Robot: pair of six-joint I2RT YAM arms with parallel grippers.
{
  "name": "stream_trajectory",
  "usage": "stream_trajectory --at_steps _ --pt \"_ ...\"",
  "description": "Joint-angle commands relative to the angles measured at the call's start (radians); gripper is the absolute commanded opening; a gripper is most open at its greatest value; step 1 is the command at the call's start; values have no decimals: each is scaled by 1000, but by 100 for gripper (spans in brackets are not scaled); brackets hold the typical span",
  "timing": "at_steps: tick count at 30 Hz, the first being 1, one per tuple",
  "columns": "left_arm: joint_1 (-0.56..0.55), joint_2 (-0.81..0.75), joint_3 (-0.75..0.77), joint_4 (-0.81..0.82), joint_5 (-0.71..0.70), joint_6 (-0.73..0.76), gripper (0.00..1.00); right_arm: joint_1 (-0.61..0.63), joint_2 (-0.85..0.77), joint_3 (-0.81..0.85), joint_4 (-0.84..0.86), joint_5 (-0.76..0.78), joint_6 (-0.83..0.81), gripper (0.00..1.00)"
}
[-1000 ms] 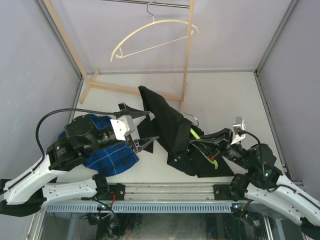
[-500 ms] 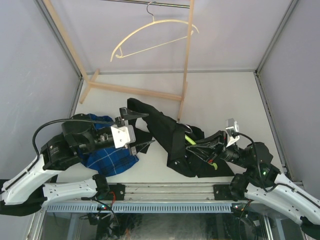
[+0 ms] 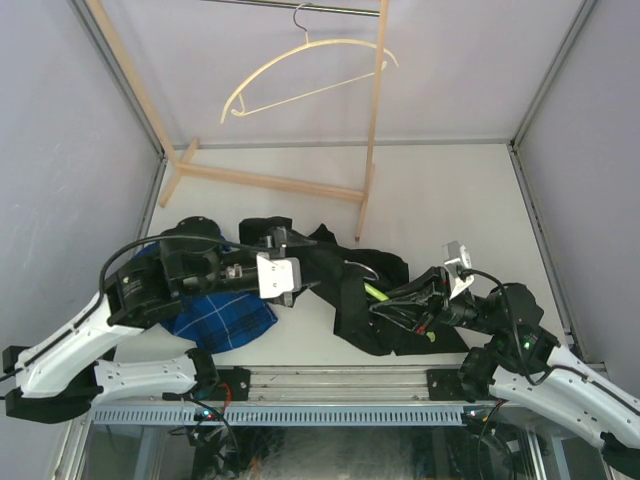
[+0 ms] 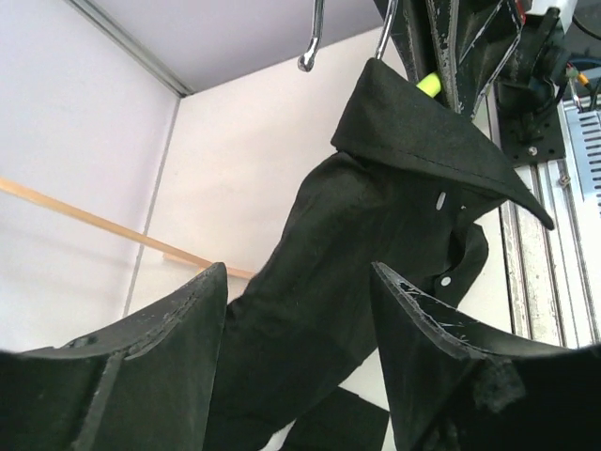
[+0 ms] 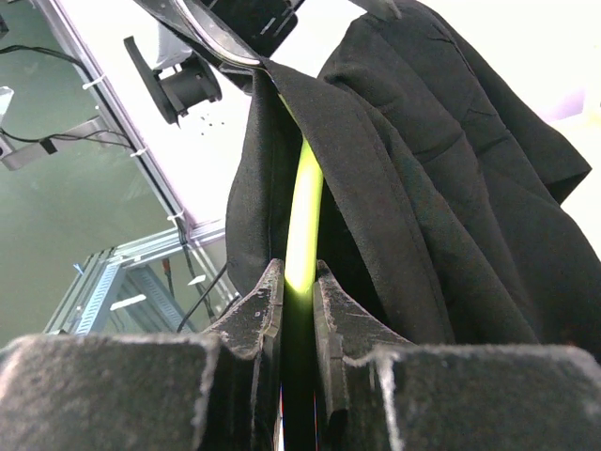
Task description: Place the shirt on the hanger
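1. White worktop (image 3: 450, 190) between pale walls. A wooden rack (image 3: 372, 120) at the back carries a cream hanger (image 3: 335, 42), and a blue plaid shirt (image 3: 225, 320) lies under the left arm.
2. The black shirt (image 3: 350, 290) is heaped mid-worktop, partly draped over the green hanger (image 5: 302, 207), whose bar the right fingers (image 5: 258, 310) clamp.
3. The left fingers (image 4: 169, 338) stand apart, cloth showing in the gap, nothing pinched.
4. Best approach, as I judge it: take one layer at the collar or shoulder and draw it over the hanger's free end, hanger held level.
5. The hanger's far arm is buried. The sleeves cannot be told apart. The metal hook (image 4: 317, 28) sticks out of the cloth.
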State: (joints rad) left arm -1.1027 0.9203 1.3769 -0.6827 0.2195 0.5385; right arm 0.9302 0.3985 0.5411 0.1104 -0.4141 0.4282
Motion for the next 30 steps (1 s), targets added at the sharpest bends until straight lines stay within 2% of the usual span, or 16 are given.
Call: stream_trajectory --at_steps 1,9,15,21,27,30 --pt "4 38 51 -17 56 26 65 2 -3 32 131 -56 9 0" --pt "3 95 87 -84 130 48 52 5 37 42 150 -139 13 0" --pt "1 139 112 -109 265 28 41 8 53 48 158 -111 11 0" --pt "-13 166 116 -107 322 18 32 7 69 49 166 -73 14 0" --pt "-24 189 117 -86 352 7 36 10 100 48 195 -78 20 0" --pt "-27 196 115 -69 357 1 43 13 114 49 207 -80 20 0"
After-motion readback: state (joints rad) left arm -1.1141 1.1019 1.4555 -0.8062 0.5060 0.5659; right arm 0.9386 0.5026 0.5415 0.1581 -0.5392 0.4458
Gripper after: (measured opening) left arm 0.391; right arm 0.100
